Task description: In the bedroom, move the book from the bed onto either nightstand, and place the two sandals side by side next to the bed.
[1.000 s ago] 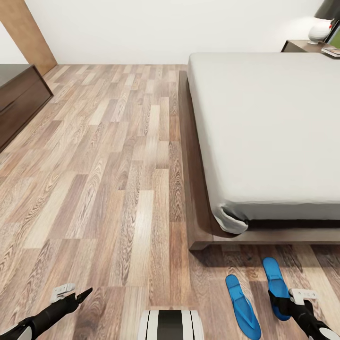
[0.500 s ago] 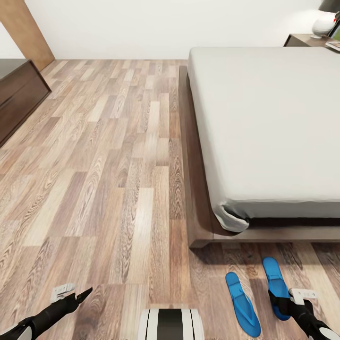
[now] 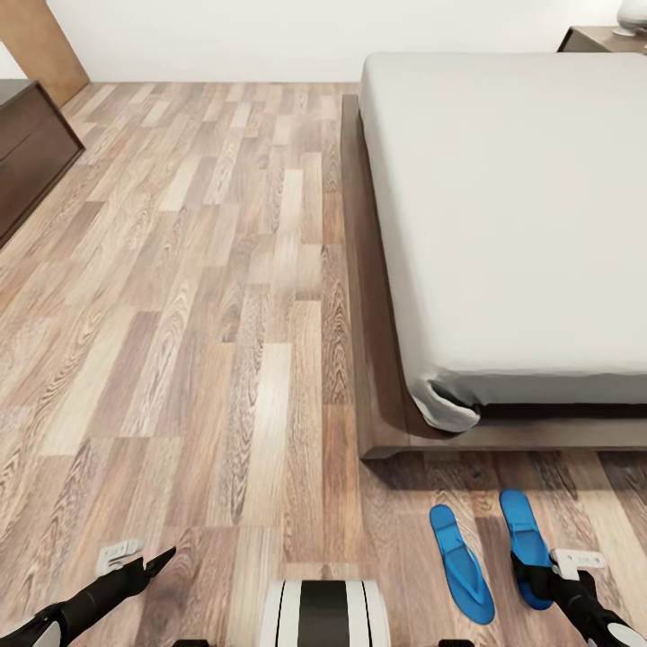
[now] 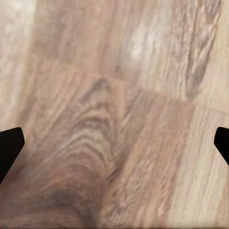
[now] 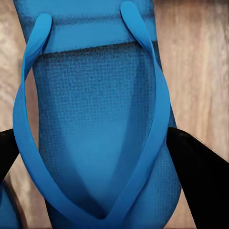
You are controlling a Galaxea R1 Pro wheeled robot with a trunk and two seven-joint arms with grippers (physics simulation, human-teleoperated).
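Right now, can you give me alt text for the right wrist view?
A blue sandal is held strap-side up above the wood floor, close under the camera, its thin straps meeting in a V. The right gripper's black fingers flank it on both sides, closed on it.

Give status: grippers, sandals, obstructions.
Left gripper open over bare floor. Right gripper closed, holding right sandal. Left sandal beside it, by the bed. Nothing blocking.
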